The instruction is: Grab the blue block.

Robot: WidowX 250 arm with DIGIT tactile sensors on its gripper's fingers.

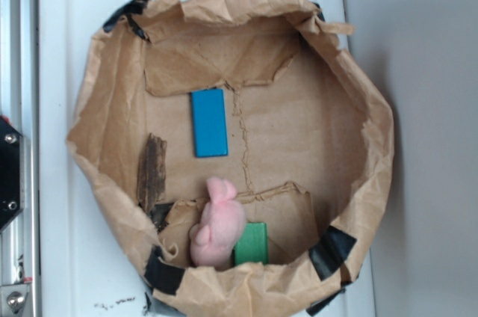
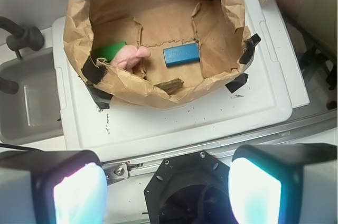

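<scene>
Paper walls make a round brown nest (image 1: 112, 108) that sits on a white board (image 1: 63, 48). Bits of black tape (image 1: 332, 250) hold the paper together. The floor of the nest is flat brown card.

The blue block (image 1: 208, 122) lies flat on that floor, near the middle and a bit toward one side. Nothing touches it. In the wrist view the blue block (image 2: 181, 54) shows up deep in the nest, well away from the hand.

A pink soft toy (image 1: 216, 223) lies near the edge of the nest. A green block (image 1: 252, 243) is right beside the toy and seems to touch it. A small brown piece of wood (image 1: 152, 173) lies along the paper wall, near the blue block but apart from it.

The hand (image 2: 168, 187) is at the bottom of the wrist view, outside the nest. Its two fingers (image 2: 79, 195) are spread wide apart and hold nothing. They are blurry and look bright and pale.

A grey sink (image 2: 29, 102) sits next to the white board.
</scene>
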